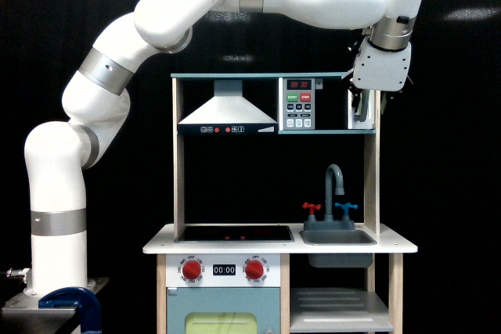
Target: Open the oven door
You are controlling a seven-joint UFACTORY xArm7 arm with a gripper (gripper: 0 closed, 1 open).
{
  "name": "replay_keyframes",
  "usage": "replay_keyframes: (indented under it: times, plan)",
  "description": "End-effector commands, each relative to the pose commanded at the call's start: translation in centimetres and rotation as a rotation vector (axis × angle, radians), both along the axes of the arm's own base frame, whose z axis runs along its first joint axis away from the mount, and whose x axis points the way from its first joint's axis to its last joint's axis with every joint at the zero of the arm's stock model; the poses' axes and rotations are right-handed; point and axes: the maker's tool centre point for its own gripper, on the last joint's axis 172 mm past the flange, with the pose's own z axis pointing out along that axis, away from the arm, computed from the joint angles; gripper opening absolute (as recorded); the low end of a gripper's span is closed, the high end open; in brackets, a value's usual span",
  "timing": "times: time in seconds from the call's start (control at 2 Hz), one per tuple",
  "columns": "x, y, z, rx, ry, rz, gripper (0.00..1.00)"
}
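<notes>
Glossy white claw (365, 107) at swung-out white-framed oven door (359, 111), grip unclear, boxy wooden toy kitchen (178, 170)

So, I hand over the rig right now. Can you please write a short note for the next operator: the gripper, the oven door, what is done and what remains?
Gripper: at the right end of the upper shelf, fingers pointing down at the oven door. This view does not show whether it is open or shut.
Oven door: right of the control panel, seen nearly edge-on, so it appears swung out from its dark compartment.
Done: the door looks at least partly open.
Left: check how far it is open, probably swing it further, then back away.
</notes>
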Motion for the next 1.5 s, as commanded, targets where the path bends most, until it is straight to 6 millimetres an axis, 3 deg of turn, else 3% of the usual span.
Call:
replay_keyframes:
  times: [0.5,1.0,1.5]
  plan:
    - [-4.1,-3.7,-0.6,0.0,0.0,0.0,1.0]
    - [-10.8,-12.1,-4.3,0.0,0.0,0.0,1.0]
    - [-13.1,-16.0,-3.5,0.0,0.0,0.0,1.0]
